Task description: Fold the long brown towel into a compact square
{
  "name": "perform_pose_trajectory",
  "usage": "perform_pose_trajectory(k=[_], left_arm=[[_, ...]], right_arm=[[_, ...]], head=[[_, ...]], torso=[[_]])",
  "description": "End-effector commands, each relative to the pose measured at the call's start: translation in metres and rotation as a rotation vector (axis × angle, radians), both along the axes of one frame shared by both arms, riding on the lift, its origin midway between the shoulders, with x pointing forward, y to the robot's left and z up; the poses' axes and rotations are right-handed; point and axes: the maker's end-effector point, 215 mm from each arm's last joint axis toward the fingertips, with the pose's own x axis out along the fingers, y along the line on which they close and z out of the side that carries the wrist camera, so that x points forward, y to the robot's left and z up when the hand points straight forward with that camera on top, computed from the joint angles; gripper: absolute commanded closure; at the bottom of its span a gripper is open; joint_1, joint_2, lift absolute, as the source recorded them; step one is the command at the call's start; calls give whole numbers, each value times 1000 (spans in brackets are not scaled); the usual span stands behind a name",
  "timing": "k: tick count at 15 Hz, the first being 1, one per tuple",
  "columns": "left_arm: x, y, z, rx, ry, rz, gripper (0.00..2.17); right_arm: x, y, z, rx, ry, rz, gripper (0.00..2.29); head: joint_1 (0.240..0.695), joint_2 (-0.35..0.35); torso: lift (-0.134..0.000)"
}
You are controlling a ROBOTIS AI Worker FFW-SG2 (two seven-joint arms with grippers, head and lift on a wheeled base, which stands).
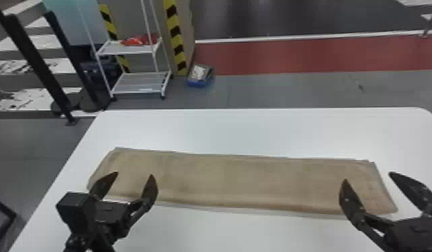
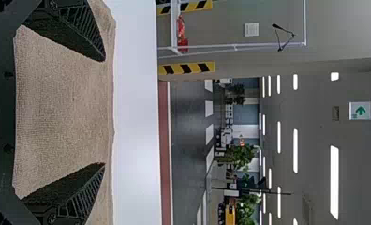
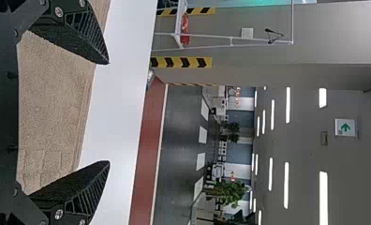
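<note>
Beyond the work area, a white wire-shelf cart [image 1: 135, 50] carries something red [image 1: 138, 40], perhaps a bag, on a shelf. Yellow-and-black striped tape [image 1: 174, 32] runs upright behind it, with a blue bin [image 1: 198, 82] on the floor nearby. A green arrow sign [image 2: 360, 111] hangs farther off, near leafy plants [image 2: 243, 157].

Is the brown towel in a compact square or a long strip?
A long strip: the towel lies flat across the table, much longer than wide, with layered edges.
</note>
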Motion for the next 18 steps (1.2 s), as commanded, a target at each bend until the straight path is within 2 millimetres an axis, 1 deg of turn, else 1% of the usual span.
perform_pose_trajectory(k=[1,3,4,5,6,7,8,9,10,13,15,17,18], left_arm=[[7,24,-4,-39,65,18,83],[16,54,3,-69,100,39,83],[21,69,10,-85,107,39,83],[26,79,13,-107,121,43,83],[36,84,19,-135,131,33,83],[39,97,26,-166,136,31,83],[44,104,27,-215,148,18,83],[48,107,21,-257,172,17,80],[54,104,15,-286,190,14,83],[64,104,-18,-394,346,-16,103],[70,111,-38,-436,406,-11,130],[76,127,-42,-429,417,4,140],[80,137,-40,-408,403,14,140]], right_arm=[[0,-2,-1,3,2,-6,130],[-1,-3,-3,-3,8,-8,130],[-2,-3,-4,-6,10,-9,130],[-2,-3,-5,-7,12,-9,130],[-2,-5,-7,-11,15,-12,130],[-2,-7,-9,-12,18,-14,130],[-3,-8,-12,-13,24,-17,130],[-2,-11,-14,-15,27,-21,130],[0,-12,-18,-15,31,-23,130],[0,-15,-22,-20,38,-29,130],[0,-16,-23,-26,40,-30,130],[-2,-18,-26,-38,47,-40,130],[-2,-16,-24,-39,48,-38,130]], head=[[695,139],[695,150],[695,171],[695,185],[695,197],[695,210],[695,219],[695,225],[695,237],[695,241],[695,233],[695,239],[695,242]], torso=[[-123],[-123],[-123],[-123],[-123],[-123],[-123],[-123],[-123],[-123],[-123],[-123],[-123]])
